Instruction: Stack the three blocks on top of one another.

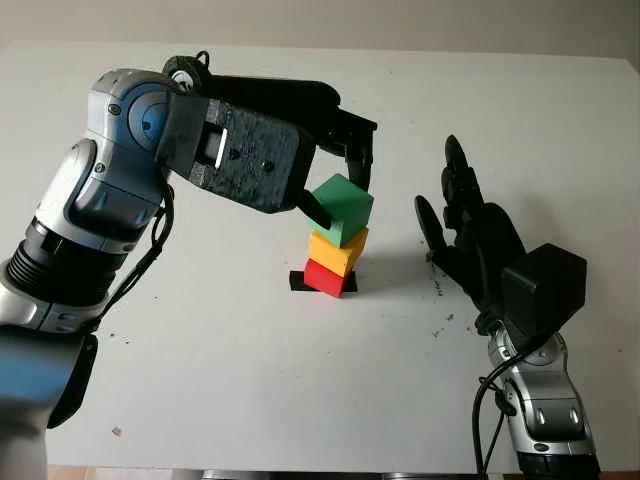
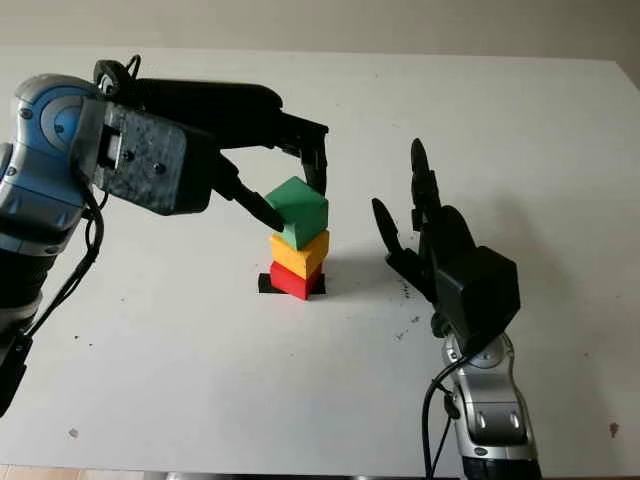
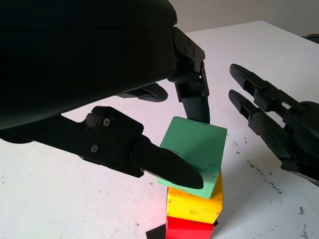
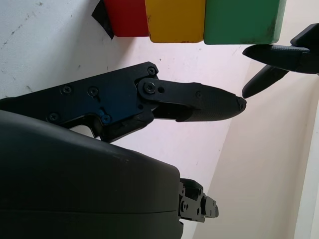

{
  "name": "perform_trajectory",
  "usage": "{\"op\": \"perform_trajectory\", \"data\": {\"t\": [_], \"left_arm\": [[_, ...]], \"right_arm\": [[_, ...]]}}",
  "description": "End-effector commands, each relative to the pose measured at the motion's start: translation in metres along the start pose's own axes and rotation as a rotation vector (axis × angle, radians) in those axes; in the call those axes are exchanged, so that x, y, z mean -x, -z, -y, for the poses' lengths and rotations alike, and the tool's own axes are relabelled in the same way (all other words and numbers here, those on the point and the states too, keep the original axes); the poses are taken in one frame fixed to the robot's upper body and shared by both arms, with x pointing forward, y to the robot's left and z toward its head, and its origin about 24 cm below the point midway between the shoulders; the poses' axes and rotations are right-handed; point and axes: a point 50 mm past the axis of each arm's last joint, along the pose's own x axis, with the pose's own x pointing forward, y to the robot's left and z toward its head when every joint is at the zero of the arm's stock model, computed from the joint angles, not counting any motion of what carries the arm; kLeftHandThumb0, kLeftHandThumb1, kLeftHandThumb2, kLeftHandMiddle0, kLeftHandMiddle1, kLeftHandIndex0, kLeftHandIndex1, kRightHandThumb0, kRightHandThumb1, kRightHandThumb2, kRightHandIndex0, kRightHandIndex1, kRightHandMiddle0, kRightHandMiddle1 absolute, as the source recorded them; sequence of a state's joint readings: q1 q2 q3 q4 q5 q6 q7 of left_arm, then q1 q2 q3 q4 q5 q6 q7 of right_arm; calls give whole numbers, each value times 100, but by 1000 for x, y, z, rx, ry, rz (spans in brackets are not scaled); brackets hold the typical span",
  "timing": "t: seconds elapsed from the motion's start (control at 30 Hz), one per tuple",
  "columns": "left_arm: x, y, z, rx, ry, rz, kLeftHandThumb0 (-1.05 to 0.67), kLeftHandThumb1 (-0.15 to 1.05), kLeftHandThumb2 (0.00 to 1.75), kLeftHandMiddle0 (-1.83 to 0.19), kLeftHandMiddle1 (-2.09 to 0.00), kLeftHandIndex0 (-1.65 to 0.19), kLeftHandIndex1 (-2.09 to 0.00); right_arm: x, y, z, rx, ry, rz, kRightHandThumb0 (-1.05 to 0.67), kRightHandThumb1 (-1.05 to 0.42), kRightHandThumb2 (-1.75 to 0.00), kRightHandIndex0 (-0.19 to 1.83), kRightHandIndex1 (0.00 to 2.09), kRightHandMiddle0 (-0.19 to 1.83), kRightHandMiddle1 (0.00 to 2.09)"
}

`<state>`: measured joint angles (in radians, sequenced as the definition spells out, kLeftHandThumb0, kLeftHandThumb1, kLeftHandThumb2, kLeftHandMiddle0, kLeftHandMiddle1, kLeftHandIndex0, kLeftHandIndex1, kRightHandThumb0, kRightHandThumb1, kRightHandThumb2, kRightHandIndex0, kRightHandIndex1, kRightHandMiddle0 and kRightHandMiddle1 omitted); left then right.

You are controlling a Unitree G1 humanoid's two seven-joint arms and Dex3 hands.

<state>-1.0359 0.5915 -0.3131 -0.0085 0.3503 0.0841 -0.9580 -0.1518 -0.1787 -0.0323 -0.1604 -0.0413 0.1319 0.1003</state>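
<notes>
White worktop [image 1: 300,400] holds the stack; the left robot hand [image 1: 335,190] grips the tilted green block [image 1: 343,208] atop the yellow block [image 1: 337,252], while the right robot hand [image 1: 470,235] waits open, right.

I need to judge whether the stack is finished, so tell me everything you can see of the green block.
The green block is a plain matte cube that looks painted, with slightly worn edges. It sits on top of the yellow block, which rests on the red block, so it crowns the stack. It is turned a little out of line with the blocks beneath and overhangs them slightly. The left hand grips it, one finger on its near side and another behind it. The open right hand stands beside the stack, not touching it.
</notes>
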Motion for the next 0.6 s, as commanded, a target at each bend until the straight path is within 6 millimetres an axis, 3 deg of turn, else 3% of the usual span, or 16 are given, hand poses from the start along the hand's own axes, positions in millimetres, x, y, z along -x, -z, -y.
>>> {"op": "perform_trajectory", "data": {"t": [0.0, 0.27, 0.4, 0.57], "left_arm": [[1, 3, 4, -3, 9, -6, -43, 104, 6, -31, -2, -22, -118], [1, 4, 7, 19, 15, -15, -54, 99, 5, -14, -2, -11, -90], [2, 1, 8, 20, 35, -5, -56, 95, 5, -2, -5, -17, -35], [4, -2, 8, 9, 43, 8, -58, 92, 5, 0, -5, -14, -15]], "right_arm": [[2, 1, 0, 6, -1, 0, -71, -105, -50, -16, 5, -11, 5], [2, 1, 0, 3, -3, -2, -71, -105, -50, -16, 5, -11, 5], [2, 1, 0, 0, -2, -2, -71, -105, -50, -16, 6, -11, 5], [3, 2, 1, 8, -2, -10, -71, -105, -50, -16, 6, -11, 5]]}}
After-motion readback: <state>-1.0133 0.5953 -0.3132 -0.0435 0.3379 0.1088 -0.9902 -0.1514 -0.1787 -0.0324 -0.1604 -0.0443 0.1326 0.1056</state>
